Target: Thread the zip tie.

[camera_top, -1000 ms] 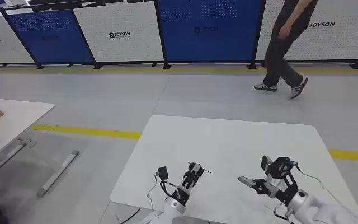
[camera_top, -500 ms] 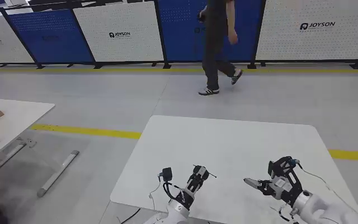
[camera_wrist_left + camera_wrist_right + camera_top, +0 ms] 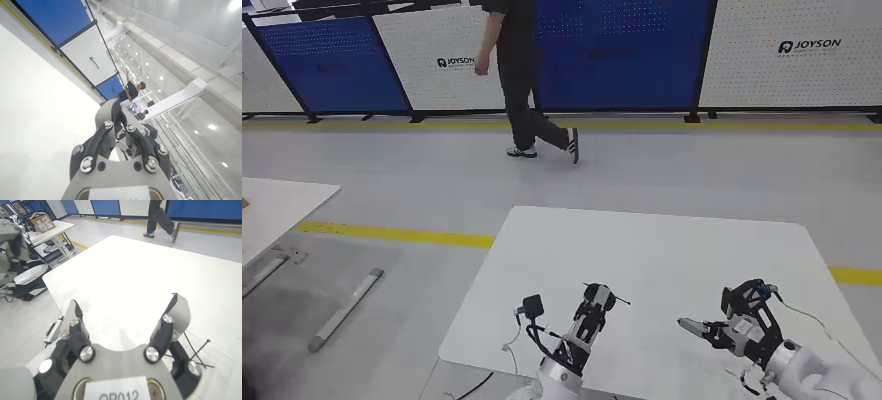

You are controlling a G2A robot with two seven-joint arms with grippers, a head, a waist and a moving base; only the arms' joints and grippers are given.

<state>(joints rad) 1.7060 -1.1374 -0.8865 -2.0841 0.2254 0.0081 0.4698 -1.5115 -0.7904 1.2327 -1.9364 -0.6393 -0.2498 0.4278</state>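
**Condition.** Left tool (image 3: 598,297): fingers pressed together, pinching a thin black zip tie (image 3: 620,299) crosswise above the near edge of the bench (image 3: 662,240). A short length of strap shows on either side of the tips. Right tool (image 3: 125,300): fingers spread wide with nothing between them, standing apart from the left tool over the same near edge. Loose zip ties (image 3: 200,348) lie crossed on the bench just beside the right tool.

**Risks, as judged:**
1. The strap is thin and gripped at one point only. It may pivot or slip in the pinch when the right tool takes an end, and the tail would lose its line on the head.
2. Head and tail cannot be told apart here. A grasp on the wrong end, or a tail presented wrong face up, would block threading.
3. The head slot is small — slight misalignment between the two tools would bend the tail past it.
4. A low approach by the right tool could snag the loose zip ties and drag them.
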